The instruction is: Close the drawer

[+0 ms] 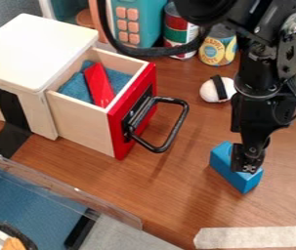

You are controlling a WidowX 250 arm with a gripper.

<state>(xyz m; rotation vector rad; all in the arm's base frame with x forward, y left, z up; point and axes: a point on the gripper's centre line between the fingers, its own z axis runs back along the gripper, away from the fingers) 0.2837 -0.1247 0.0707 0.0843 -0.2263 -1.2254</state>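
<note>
Clock positions are read from the middle of the view. At 10 o'clock sits a white-topped wooden cabinet [36, 46], a black tape strip [8, 105] running down its side onto the table [176, 190]. Its drawer [81, 122] stands pulled out, also toward 10 but nearer the middle. The drawer's sliding axis runs from 10 to 4, its red front [122, 134] facing 4; its back end is hidden in the cabinet. Inside, a red block [98, 85] lies on blue cloth [118, 78], long axis roughly 11 to 5. The black handle [179, 124] juts from the front, its outer bar slanting 1 to 7.

At 12, a teal toy [151, 17] with pink buttons is cut off by the top edge and crossed by a black cable; two cans [179, 34] [217, 49] stand toward 1, tops partly covered. A white piece with a black band [210, 92] lies at 2.

The arm [261, 63] enters from the top edge and hangs down, nearly upright, to the gripper [246, 163] at 4. It covers part of a blue block [243, 181], long axis 11 to 5; whether it pinches the block, I cannot tell.
</note>
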